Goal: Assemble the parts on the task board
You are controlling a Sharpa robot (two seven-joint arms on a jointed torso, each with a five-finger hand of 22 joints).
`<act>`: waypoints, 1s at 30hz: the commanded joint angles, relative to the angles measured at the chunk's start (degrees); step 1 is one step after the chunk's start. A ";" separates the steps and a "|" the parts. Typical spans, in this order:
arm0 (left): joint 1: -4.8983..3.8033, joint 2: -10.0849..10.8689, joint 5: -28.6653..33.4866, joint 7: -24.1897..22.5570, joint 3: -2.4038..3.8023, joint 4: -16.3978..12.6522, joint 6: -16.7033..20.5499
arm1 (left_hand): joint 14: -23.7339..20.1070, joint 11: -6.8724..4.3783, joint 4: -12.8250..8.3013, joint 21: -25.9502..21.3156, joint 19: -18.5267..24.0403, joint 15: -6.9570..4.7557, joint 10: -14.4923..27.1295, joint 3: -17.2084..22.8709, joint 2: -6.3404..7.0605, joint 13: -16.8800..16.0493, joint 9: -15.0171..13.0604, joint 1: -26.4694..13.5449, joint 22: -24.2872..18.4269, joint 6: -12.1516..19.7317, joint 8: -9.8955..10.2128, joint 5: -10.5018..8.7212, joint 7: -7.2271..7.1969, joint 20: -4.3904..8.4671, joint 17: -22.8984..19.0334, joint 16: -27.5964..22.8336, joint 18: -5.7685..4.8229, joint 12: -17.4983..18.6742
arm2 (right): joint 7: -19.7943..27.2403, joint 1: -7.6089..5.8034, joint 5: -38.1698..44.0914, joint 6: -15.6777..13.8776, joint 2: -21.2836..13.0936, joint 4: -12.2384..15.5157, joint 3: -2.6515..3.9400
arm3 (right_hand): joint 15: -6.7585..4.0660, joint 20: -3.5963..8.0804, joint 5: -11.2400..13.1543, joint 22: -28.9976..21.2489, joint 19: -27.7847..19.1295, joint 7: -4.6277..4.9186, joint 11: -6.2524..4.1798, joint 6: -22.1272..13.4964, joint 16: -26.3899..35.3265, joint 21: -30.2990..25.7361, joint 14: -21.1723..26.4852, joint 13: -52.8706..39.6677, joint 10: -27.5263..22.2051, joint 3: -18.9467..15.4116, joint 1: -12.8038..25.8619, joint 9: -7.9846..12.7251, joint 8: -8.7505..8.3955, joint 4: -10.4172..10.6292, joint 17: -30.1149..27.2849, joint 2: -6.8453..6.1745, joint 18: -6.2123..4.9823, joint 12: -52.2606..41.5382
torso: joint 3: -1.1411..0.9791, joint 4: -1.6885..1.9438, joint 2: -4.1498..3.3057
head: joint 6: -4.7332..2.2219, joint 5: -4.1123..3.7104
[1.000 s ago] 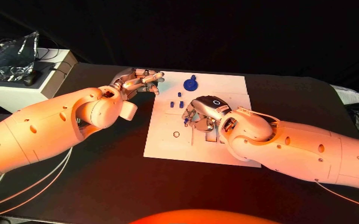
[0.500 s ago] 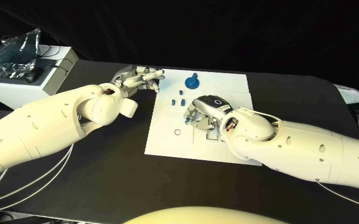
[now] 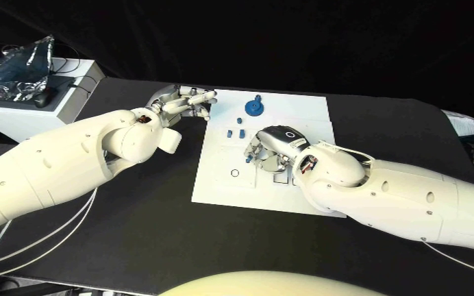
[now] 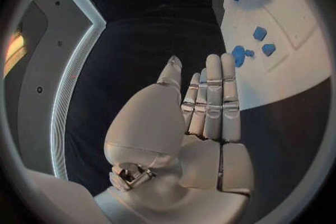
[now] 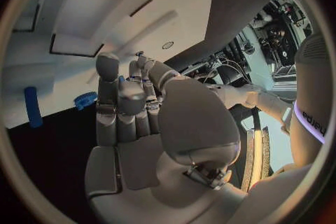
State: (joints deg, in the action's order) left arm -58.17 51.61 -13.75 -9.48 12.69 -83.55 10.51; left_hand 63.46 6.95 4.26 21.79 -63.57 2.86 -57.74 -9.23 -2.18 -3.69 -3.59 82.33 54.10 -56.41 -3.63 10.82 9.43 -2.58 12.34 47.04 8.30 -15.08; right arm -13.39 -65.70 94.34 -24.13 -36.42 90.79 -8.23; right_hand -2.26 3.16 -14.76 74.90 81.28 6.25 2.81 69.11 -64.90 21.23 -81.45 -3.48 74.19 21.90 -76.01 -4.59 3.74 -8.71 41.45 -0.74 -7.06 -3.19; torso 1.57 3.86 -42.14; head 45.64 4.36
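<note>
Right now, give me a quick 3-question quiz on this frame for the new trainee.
1. True or false: the left hand holds a blue part.
2. Where is the round blue part? A) lying on the task board, near its far edge; B) off the board; C) in the left hand.
3. Fill in: the hand over the middle of the task board is the ___ hand.

Key: 1 false, its fingers are straight and hold nothing in the left wrist view; 2 A; 3 right.
</note>
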 commanded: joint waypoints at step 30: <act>0.04 -0.14 0.03 0.20 0.04 0.00 -1.41 | -0.39 0.10 -0.17 -0.54 0.03 0.00 0.80 0.17 0.24 0.06 -0.09 -0.06 0.15 0.03 -0.37 0.23 -0.10 -0.46 -0.16 0.38 -0.60 -0.02 | -5.21 0.22 4.40 2.92 0.11 0.72 -0.01 | 0.01 -0.15 -0.06 2.20 0.42 0.13 -0.18 0.56 0.27 -0.94 0.55 -0.03 0.60 0.40 0.08 -1.63 0.04 -0.05 -0.39 0.38 -0.90 -0.20 | 0.04 -0.05 0.01 | 0.00 0.16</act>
State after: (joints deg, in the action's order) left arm -58.15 51.54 -13.77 -9.06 12.68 -83.40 10.03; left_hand 63.46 6.96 4.27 21.53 -63.57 2.86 -57.33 -9.23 -2.18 -3.69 -3.59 82.33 54.20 -56.41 -3.63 10.82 9.43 -2.57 12.27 47.03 8.29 -15.08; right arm -16.79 -65.70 96.85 -22.71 -36.23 91.52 -8.06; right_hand -2.23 2.94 -14.72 74.93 81.46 6.17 2.60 69.19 -64.90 20.68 -81.19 -3.48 74.38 21.99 -76.01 -4.59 3.47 -8.64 41.11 -0.77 -7.45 -3.10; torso 1.68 3.90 -42.06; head 45.77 4.52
